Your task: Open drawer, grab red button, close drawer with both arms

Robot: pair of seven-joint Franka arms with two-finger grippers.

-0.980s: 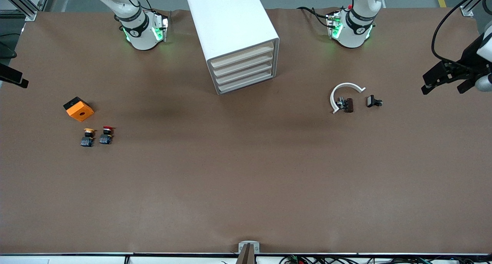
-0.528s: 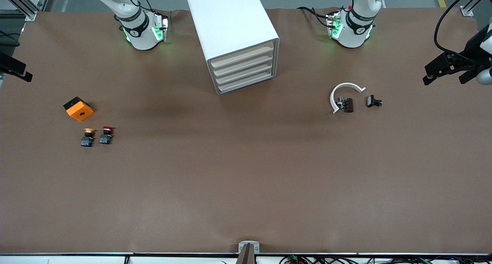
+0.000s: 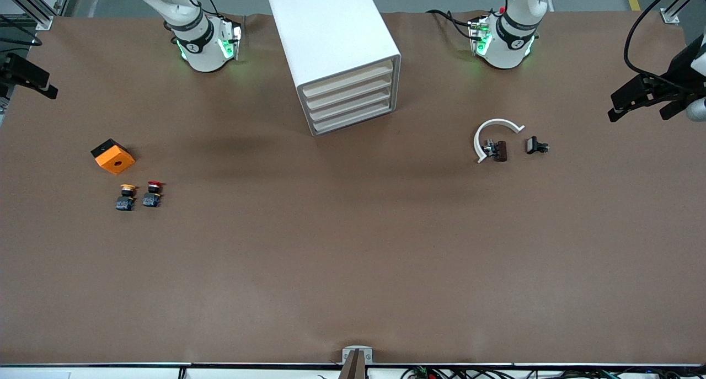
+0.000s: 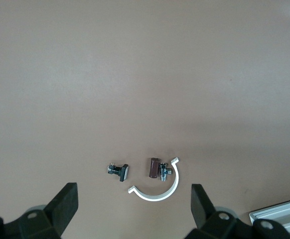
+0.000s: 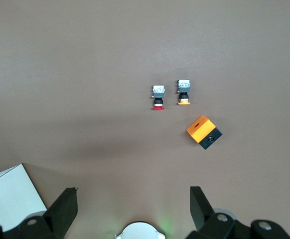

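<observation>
The white cabinet stands between the two arm bases, and its four cream drawer fronts are all shut flush. The red-capped button stands on the table toward the right arm's end, beside a yellow-capped one. It also shows in the right wrist view as the red button. My right gripper hangs open and empty over the table's edge at that end. My left gripper hangs open and empty over the table at the left arm's end.
An orange cube with a hole lies beside the buttons. Toward the left arm's end lie a white curved clip, a brown part and a small black part.
My right gripper has drifted toward the robots' side along the table's end. My left gripper has shifted slightly the same way. Nothing on the table has moved.
</observation>
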